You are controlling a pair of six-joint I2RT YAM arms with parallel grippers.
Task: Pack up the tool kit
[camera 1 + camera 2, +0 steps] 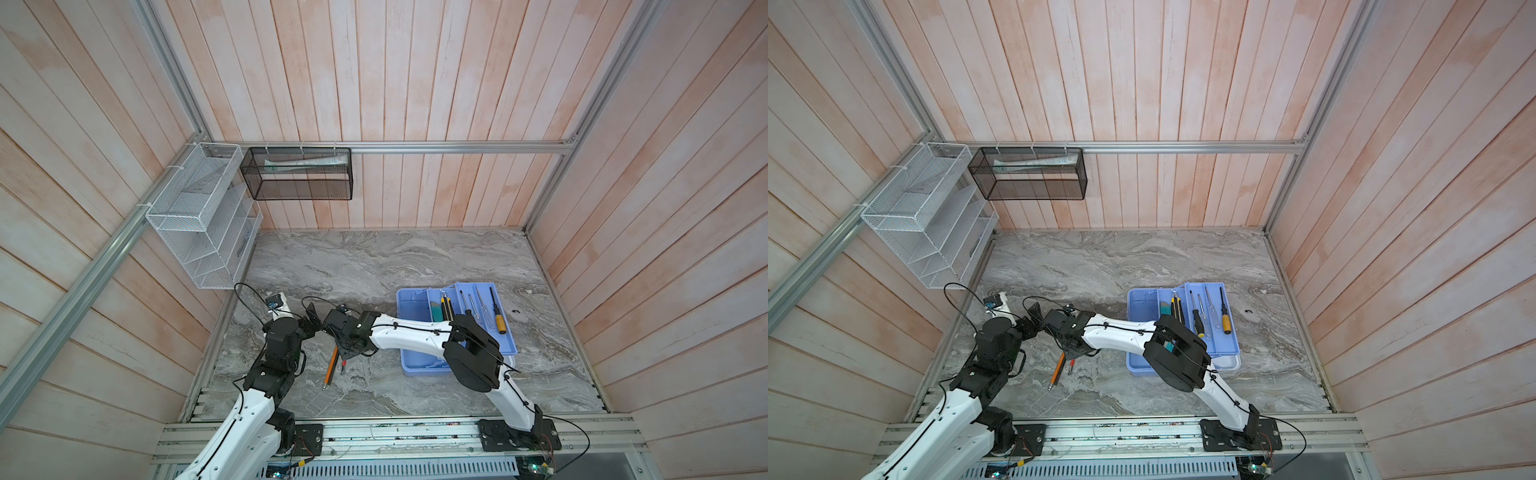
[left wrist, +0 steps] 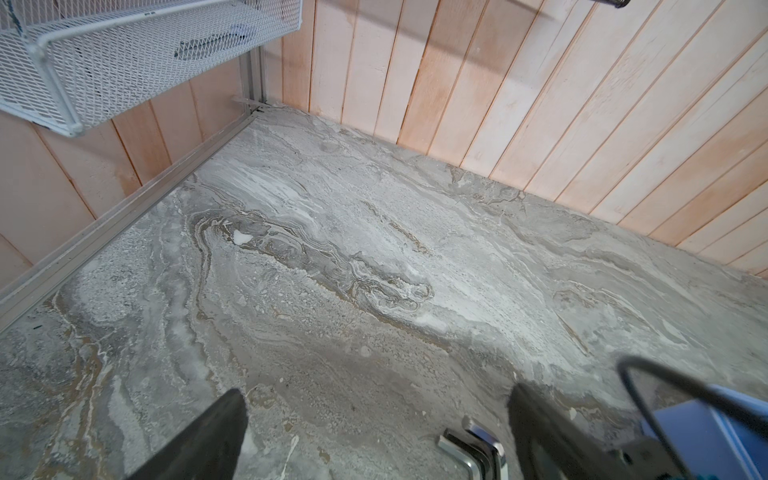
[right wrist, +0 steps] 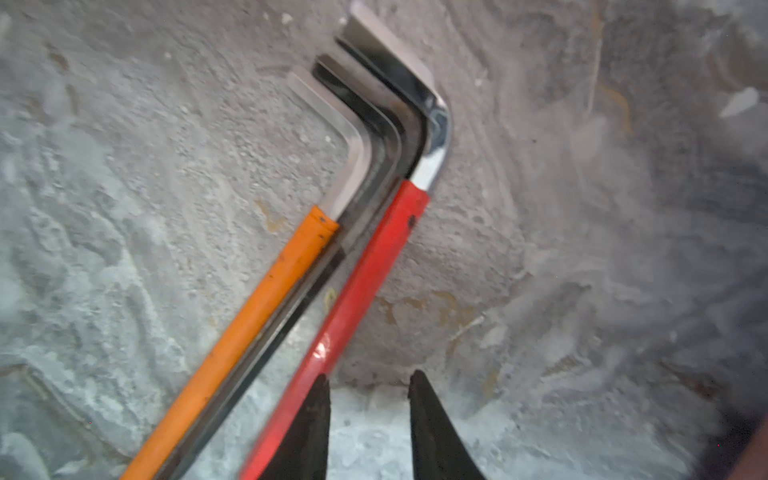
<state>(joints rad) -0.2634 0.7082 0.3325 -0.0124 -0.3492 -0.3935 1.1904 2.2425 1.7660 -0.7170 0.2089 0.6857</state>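
The tool kit's light blue base (image 1: 415, 361) stands right of the middle in both top views. Its tray (image 1: 509, 347) rests askew on it and holds several screwdrivers (image 1: 498, 316) and a teal tool (image 1: 436, 312). Left of it, three L-shaped keys lie together on the marble: an orange stick (image 3: 257, 316), a dark bare one (image 3: 374, 124) and a red-sleeved one (image 3: 357, 291). My right gripper (image 3: 369, 374) hangs low over them, partly open, with only marble between its fingers and one finger beside the red key. My left gripper (image 2: 378, 390) is wide open and holds nothing; the keys' bends (image 2: 473, 449) lie near one finger.
A white mesh basket (image 1: 199, 216) and a black mesh basket (image 1: 299, 174) hang on the walls at the back left. The two arms' wrists are close together (image 1: 328, 324). A small dark scrap (image 1: 515, 311) lies right of the tray. Wooden walls close in three sides.
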